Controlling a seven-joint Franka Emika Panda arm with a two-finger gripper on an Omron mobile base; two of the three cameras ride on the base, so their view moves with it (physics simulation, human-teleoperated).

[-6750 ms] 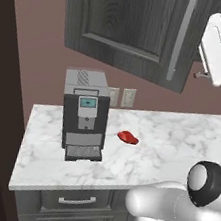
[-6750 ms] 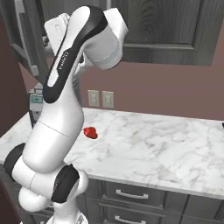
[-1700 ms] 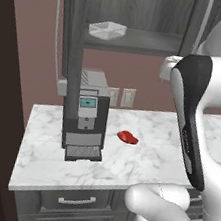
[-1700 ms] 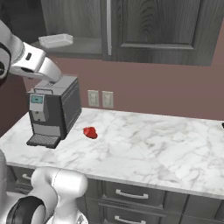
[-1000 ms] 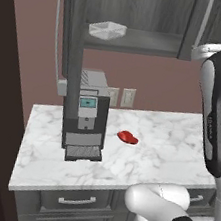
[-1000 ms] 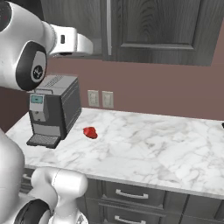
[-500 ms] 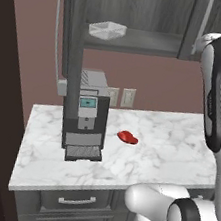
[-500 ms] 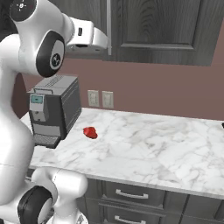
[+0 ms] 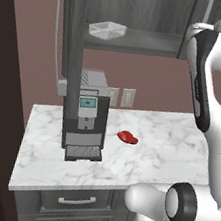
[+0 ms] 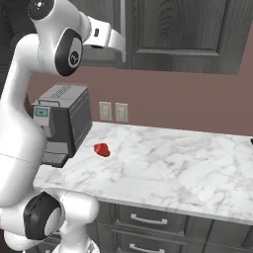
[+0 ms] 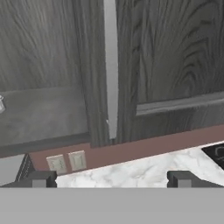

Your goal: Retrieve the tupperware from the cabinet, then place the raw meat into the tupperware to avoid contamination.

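On the shelf of the open cabinet (image 9: pixel 132 15), toward its left end, sits the tupperware (image 9: pixel 107 29): a shallow rectangular container of whitish translucent plastic, upright, resting above the coffee machine (image 9: pixel 85 116). Cabinet door (image 9: pixel 71 50) stands swung out to the left, edge-on in the left base view, its silver bar handle (image 9: pixel 58 23) running vertically. Below, the coffee machine stands at the left end of the white marbled tabletop (image 9: pixel 151 154), dark-bodied with a small lit panel on its front. Right of it, apart from the machine, lies the raw meat (image 9: pixel 127 137), a small flat bright-red lump on bare marble. Two wall outlets (image 9: pixel 120 97) sit on the mauve wall behind. Grey drawers (image 9: pixel 75 203) with curved handles run under the tabletop. At upper right, the gripper (image 11: pixel 109 180) faces a closed cabinet door and its bar handle; its fingers (image 11: pixel 40 179) are spread wide, pinching nothing.
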